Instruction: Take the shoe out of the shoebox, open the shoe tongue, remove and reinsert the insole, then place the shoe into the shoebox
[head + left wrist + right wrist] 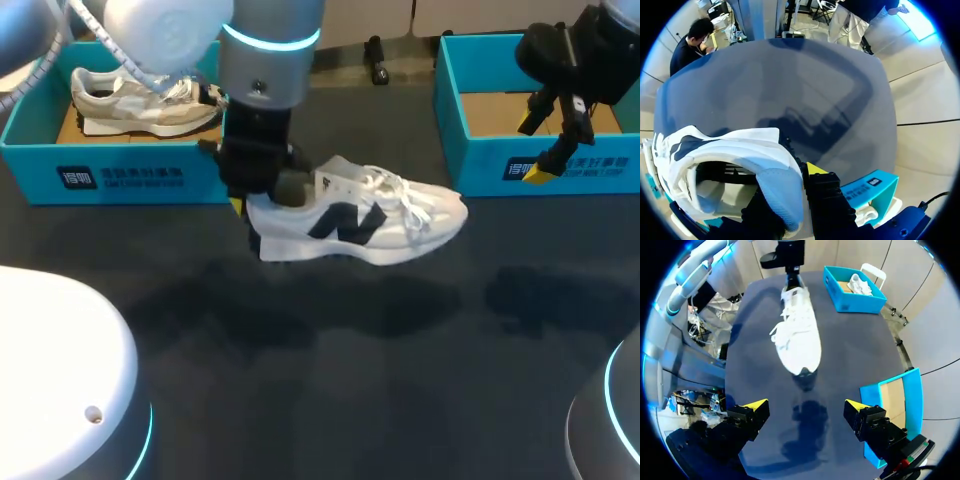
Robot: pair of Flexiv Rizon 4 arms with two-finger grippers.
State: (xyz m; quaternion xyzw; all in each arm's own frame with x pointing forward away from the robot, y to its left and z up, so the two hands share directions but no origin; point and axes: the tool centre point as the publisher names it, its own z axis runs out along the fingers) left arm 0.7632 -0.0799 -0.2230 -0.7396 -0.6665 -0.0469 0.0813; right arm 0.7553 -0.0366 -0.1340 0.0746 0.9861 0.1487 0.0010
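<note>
Shoe (380, 220) seen at centre, toe toward 3 o'clock, apparently lifted off table (350, 390) | left gripper (258, 205) clamped on heel collar only | right gripper (535, 145) fingers apart, empty, at 2 o'clock over shoebox (480, 160) | risk: shoe twisted or dropped, heel pinch being thin.

Landmark: white shoe (370, 215). You have it by the heel in the left claw (248, 205), toe pointing right. It hangs clear of the dark worktop (350, 400), its shadow lying apart below it. Behind the shoe to its left: blue shoebox (120, 178) holding a beige shoe (140, 100). Behind to its right: second blue shoebox (480, 150), with your right claw (535, 147) over its front wall, yellow tips spread apart.
</note>
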